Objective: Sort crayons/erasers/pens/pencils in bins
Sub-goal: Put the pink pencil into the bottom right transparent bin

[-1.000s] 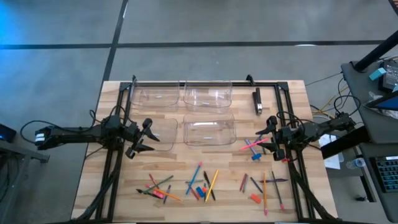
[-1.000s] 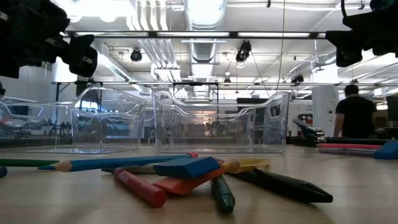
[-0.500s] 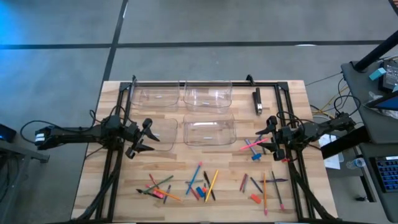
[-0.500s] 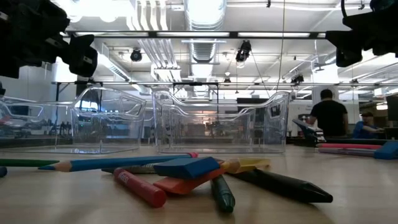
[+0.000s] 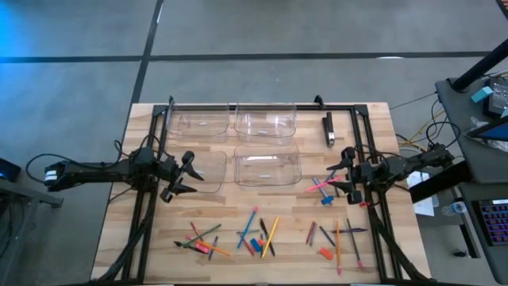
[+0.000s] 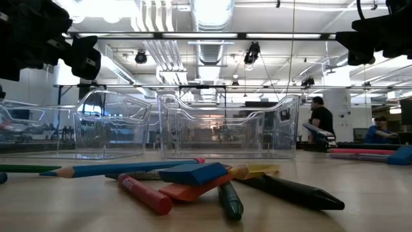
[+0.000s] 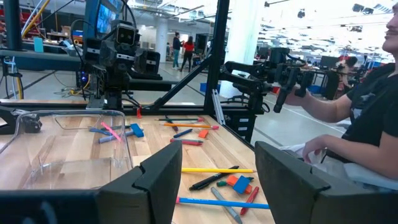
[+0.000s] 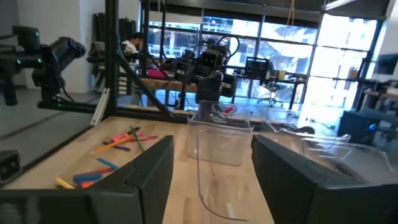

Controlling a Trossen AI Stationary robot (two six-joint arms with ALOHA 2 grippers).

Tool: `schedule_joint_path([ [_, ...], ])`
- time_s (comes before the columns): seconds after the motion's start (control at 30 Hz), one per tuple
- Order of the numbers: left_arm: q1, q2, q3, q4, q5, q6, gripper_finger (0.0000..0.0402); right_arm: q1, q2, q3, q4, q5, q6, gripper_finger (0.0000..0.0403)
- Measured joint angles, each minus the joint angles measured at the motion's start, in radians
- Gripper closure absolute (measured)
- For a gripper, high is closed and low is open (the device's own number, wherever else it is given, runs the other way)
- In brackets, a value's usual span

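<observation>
While nothing is sorted yet, bins (image 5: 266, 121) sit empty at 12 | pencils (image 5: 270, 235), pens, crayons, erasers lie scattered at 6 and 3 on tabletop (image 5: 222, 258) | left end effector (image 5: 179, 176) open, empty, at 9 | right end effector (image 5: 343, 175) open, empty, near the 3 o'clock cluster, likely staged to pick.
</observation>
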Motion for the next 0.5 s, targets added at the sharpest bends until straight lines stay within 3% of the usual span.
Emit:
schedule_joint_path([
  [0.27, 0.000, 0.000, 0.000, 0.000, 0.000, 0.000, 0.0214, 0.000, 0.000, 0.000, 0.000, 0.000, -0.023, 0.0197],
  [0.5, 0.000, 0.000, 0.000, 0.000, 0.000, 0.000, 0.0214, 0.000, 0.000, 0.000, 0.000, 0.000, 0.082, 0.0197],
])
